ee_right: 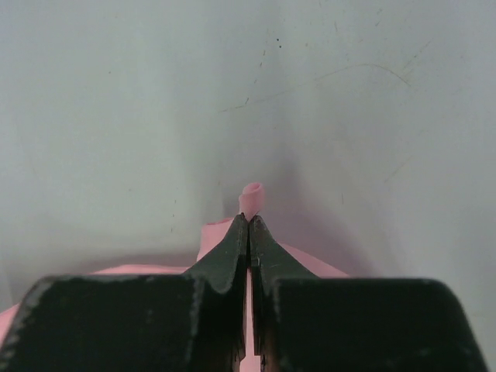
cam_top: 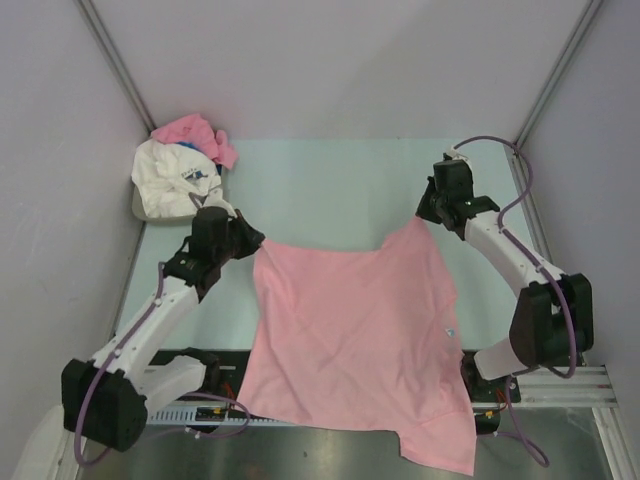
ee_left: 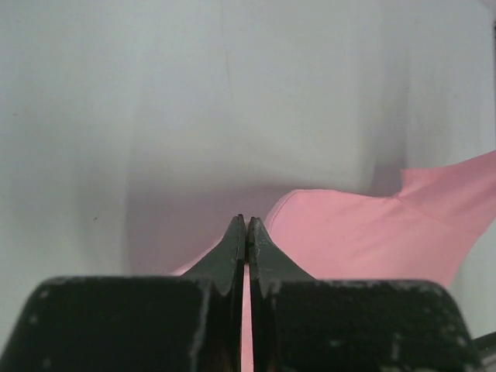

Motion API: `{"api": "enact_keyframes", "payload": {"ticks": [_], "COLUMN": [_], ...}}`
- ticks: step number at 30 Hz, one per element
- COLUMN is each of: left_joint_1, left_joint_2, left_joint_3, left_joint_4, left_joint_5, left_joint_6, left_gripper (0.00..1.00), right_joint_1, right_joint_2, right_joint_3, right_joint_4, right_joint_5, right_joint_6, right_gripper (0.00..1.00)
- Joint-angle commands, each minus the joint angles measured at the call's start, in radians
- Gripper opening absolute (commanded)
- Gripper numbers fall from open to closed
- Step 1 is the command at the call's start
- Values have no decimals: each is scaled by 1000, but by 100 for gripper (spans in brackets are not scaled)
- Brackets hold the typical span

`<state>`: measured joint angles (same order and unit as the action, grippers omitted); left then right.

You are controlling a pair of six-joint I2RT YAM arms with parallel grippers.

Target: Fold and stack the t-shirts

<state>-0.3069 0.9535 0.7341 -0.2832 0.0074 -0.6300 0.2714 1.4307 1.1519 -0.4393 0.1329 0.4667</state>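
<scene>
Spreading mid-table, a soft light-pink cloth t-shirt (cam_top: 355, 330) is held at its far corners.
It is clamped tight by the left gripper (ee_left: 246, 231) and right gripper (ee_right: 248, 226); the near hem is draped off the pale-green table (cam_top: 330, 190), with open surface seen beyond.

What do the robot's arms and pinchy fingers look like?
The left arm and right arm are white tubes with chunky black joints. A thin purple cable loops along each. The left gripper and right gripper each end in two flat black fingers, tapering to points, slightly scuffed.
</scene>
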Motion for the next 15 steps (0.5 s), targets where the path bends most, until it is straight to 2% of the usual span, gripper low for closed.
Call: {"api": "enact_keyframes", "payload": {"ticks": [1, 7, 15], "left_joint_1": [9, 61, 186], "left_joint_2": [137, 326, 551], "left_joint_3": [79, 217, 384], "left_joint_4": [134, 147, 134], "left_joint_5": [-55, -47, 16], "left_joint_6": [-14, -5, -19], "left_gripper": [0, 0, 0], "right_joint_1": [-52, -109, -152], "right_joint_2": [95, 249, 445], "right_joint_3": [11, 67, 319], "right_joint_4": [184, 238, 191], "right_joint_5": [-30, -22, -26], "right_joint_6": [50, 46, 12], "right_gripper": [0, 0, 0]}}
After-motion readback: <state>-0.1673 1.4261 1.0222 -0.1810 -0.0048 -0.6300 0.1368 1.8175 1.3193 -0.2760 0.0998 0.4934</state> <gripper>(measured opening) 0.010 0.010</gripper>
